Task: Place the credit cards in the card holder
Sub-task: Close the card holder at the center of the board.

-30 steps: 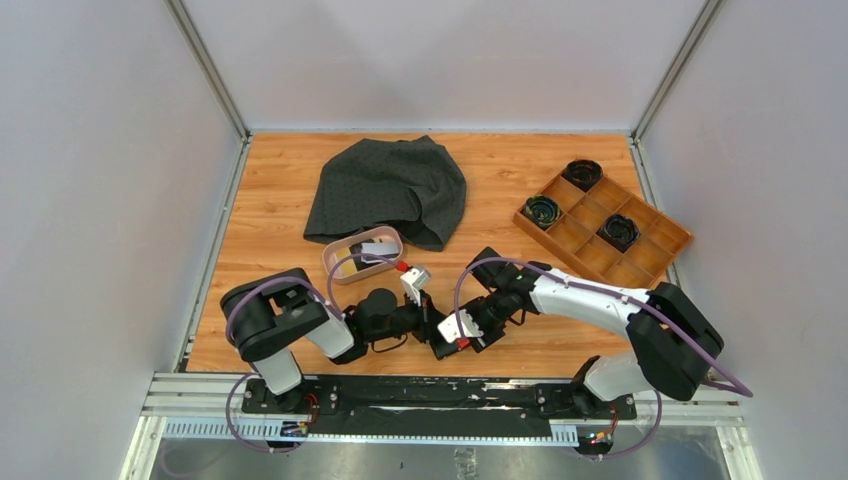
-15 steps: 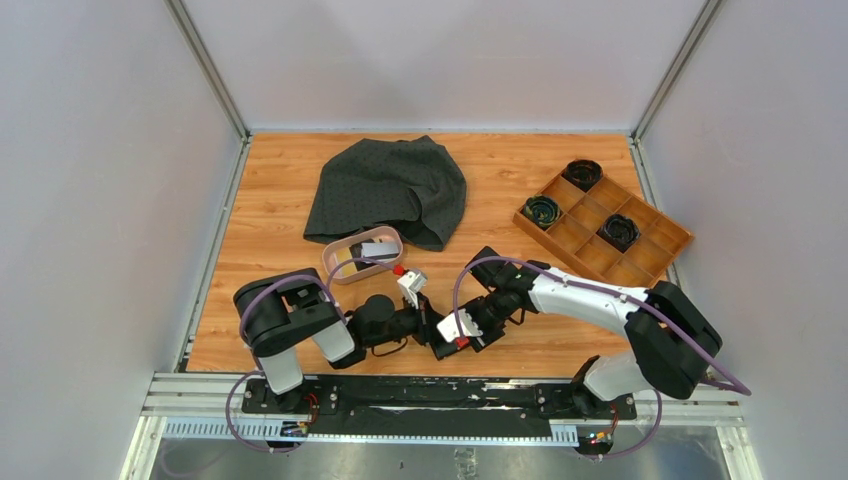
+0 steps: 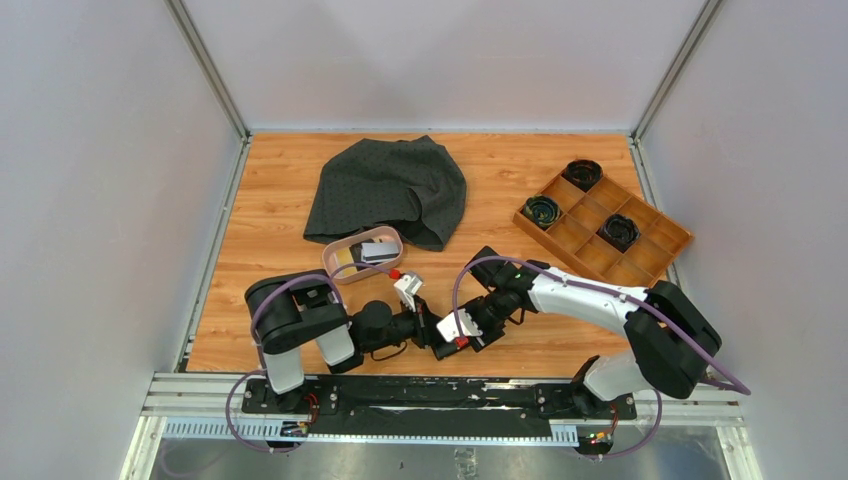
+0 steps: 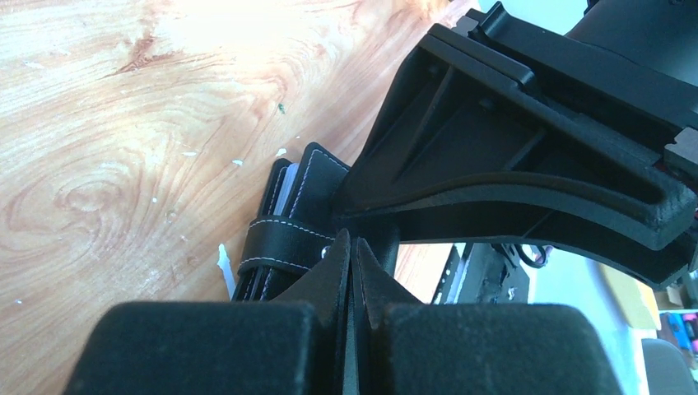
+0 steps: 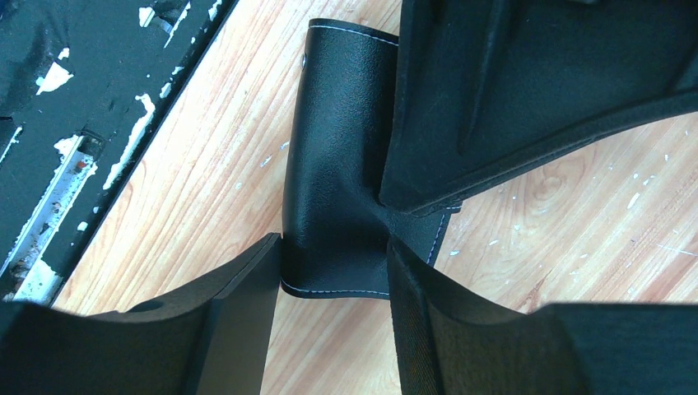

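The black card holder (image 5: 342, 164) lies on the wood near the table's front edge, between both grippers; in the top view it is mostly hidden under them. My left gripper (image 4: 353, 271) is shut on a stitched leather flap of the card holder (image 4: 290, 222). My right gripper (image 5: 333, 284) is closed on the holder's two side edges, one finger touching each. In the top view the left gripper (image 3: 428, 328) and the right gripper (image 3: 458, 334) meet tip to tip. The credit cards (image 3: 376, 250), grey and yellowish, lie in the pink oval dish (image 3: 334, 270).
A dark grey cloth (image 3: 390, 188) lies at the back centre, just behind the dish. A long wooden compartment tray (image 3: 578, 238) holding three black round items sits at the right. The black mounting rail (image 3: 430, 392) runs along the front edge.
The left arm's elbow has shifted right, toward the centre, and the cards in the dish show more fully. Both grippers stay at the card holder; the right arm has hardly moved.
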Robot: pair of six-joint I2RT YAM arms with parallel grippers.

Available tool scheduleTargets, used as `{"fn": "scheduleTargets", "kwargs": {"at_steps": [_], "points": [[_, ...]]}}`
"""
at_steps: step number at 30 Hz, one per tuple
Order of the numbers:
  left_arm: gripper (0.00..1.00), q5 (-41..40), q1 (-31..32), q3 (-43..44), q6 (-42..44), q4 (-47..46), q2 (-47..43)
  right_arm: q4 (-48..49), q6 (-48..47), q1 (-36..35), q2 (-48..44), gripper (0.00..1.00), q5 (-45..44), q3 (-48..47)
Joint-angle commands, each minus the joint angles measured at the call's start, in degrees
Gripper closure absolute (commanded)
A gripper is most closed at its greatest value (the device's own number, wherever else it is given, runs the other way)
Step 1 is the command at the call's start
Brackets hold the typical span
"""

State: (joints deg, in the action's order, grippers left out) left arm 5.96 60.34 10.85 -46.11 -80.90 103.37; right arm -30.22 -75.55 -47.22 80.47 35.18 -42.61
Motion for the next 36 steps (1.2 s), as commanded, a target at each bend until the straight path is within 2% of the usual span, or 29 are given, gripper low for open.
{"fn": "scheduleTargets", "kwargs": {"at_steps": [1,20,36], "points": [[1.00,0.3,1.4,-2.4,-0.3,8.4,4.1,-1.6,1.4,-0.6,1.8,0.48,-1.3,0.0],[1.00,-1.8,1.4,-3.2,-3.3,10.7,5.8,-1.6,1.5,-0.6,1.9,0.48,-1.4,-0.1],[1.00,-2.0,1.3,-3.7,-6.7,8.8,9.8,-1.8,1.6,-0.5,1.8,0.48,-1.4,0.0]]}}
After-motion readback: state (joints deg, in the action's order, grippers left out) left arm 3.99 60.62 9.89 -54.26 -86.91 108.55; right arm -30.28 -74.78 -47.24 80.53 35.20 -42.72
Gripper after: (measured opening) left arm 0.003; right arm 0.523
